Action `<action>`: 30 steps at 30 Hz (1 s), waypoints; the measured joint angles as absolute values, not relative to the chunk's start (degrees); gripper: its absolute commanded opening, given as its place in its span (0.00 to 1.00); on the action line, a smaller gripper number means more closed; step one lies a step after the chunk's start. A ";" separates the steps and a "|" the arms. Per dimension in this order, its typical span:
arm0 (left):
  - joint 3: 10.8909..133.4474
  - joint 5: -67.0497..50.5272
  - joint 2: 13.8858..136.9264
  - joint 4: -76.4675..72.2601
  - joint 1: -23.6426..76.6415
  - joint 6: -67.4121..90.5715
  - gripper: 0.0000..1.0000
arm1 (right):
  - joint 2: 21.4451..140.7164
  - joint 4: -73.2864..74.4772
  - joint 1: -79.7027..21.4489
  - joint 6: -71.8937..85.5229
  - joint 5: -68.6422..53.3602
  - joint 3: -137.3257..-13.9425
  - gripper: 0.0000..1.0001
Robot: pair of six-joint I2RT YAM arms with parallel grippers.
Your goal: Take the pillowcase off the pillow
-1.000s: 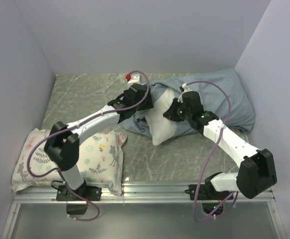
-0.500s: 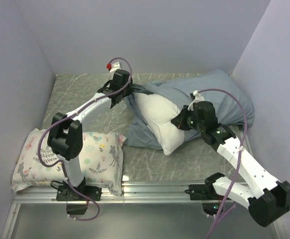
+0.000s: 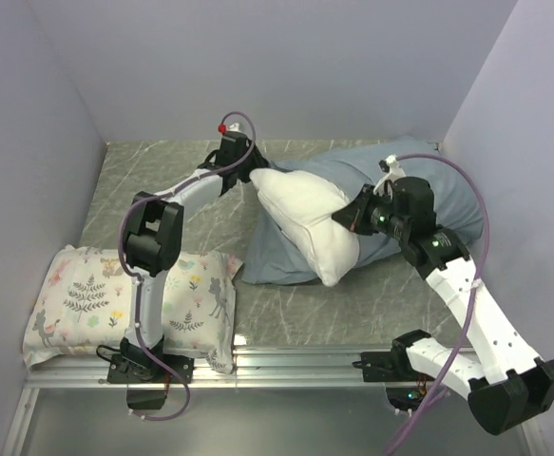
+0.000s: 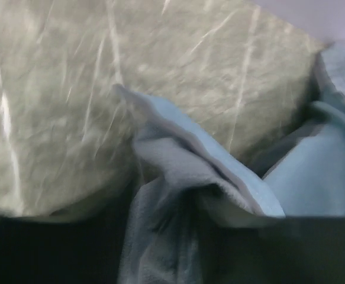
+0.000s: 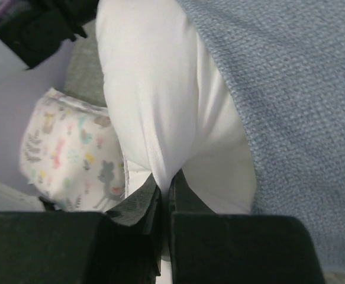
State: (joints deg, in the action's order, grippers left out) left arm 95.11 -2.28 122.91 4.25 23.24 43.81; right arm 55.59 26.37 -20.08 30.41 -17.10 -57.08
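Half the pillow (image 3: 305,223) protrudes mid-table from the pillowcase (image 3: 438,185). Closed jaws of the right gripper (image 5: 165,195) pinch only its seam; the left gripper (image 3: 246,171) is opening beside the pillowcase fabric. The right's shallow bite may slip under tension.

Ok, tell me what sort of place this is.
Likely a robot test cell, not a bedroom: plain walls box in a marbled tabletop, and the left arm and right arm are bolted to a metal rail.
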 measured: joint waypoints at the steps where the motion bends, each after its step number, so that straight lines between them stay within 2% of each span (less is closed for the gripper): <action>1: 96.01 -3.84 123.26 3.38 22.72 43.86 0.62 | 56.73 25.96 -19.88 31.00 -18.13 -58.48 0.00; 2: 96.47 -4.60 123.31 2.87 22.35 43.83 0.73 | 57.84 25.34 -19.86 31.59 -19.14 -59.77 0.00; 3: 96.75 -5.17 123.24 2.28 21.91 43.68 0.76 | 59.13 24.51 -19.86 32.23 -20.05 -60.99 0.00; 9: 96.90 -4.64 118.39 4.95 18.57 44.34 0.86 | 64.88 20.80 -19.86 35.11 -22.13 -65.28 0.00; 16: 96.77 2.39 104.86 11.49 13.98 44.69 0.99 | 71.22 17.41 -19.57 38.09 -23.44 -67.55 0.00; 22: 89.56 2.83 89.73 10.59 15.86 44.75 0.99 | 80.42 13.43 -19.38 41.04 -24.97 -74.08 0.00; 26: 79.37 2.59 81.47 8.54 23.51 44.69 0.99 | 87.22 11.99 -19.46 42.61 -25.45 -79.85 0.00; 30: 71.66 0.71 79.70 6.15 30.85 44.91 0.99 | 92.62 12.71 -20.78 42.81 -24.73 -86.06 0.00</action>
